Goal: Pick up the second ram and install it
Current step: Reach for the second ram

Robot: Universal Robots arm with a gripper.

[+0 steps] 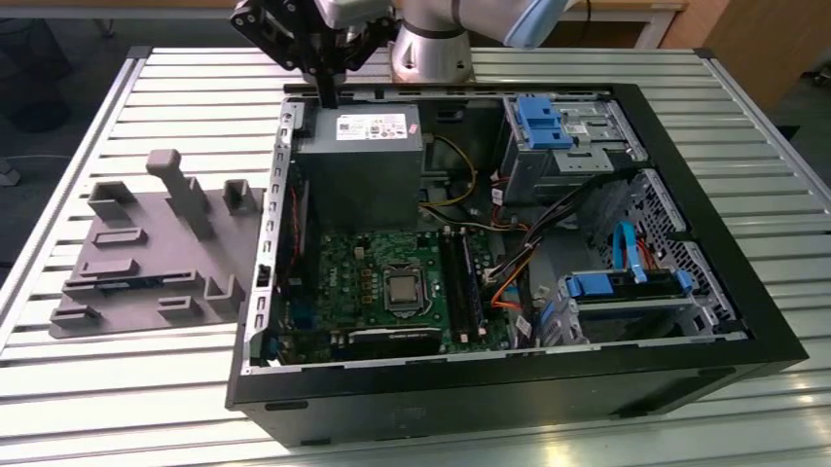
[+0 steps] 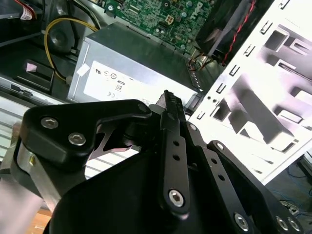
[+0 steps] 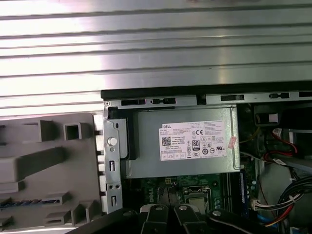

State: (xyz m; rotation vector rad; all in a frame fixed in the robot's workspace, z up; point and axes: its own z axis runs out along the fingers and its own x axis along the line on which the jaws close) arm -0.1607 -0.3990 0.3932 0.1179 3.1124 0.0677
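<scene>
The second ram (image 1: 132, 284) is a thin blue-green strip lying flat in a slot of the grey holder (image 1: 143, 248), at the exterior view's left of the open computer case (image 1: 520, 389); it also shows in the first wrist view (image 3: 29, 201). My gripper (image 1: 327, 95) hangs over the case's far edge, above the grey power supply (image 1: 357, 161), well away from the ram. Its black fingers (image 2: 168, 117) stand together with nothing between them. The motherboard's black slots (image 1: 457, 282) lie beside the processor socket (image 1: 404, 289).
The case lies open on a slatted metal table (image 1: 195, 88). Inside it are blue drive brackets (image 1: 539, 122), a second drive cage (image 1: 624, 287) and loose cables (image 1: 513, 282). The grey holder has upright posts (image 1: 175, 185). The arm's base (image 1: 431, 49) stands behind the case.
</scene>
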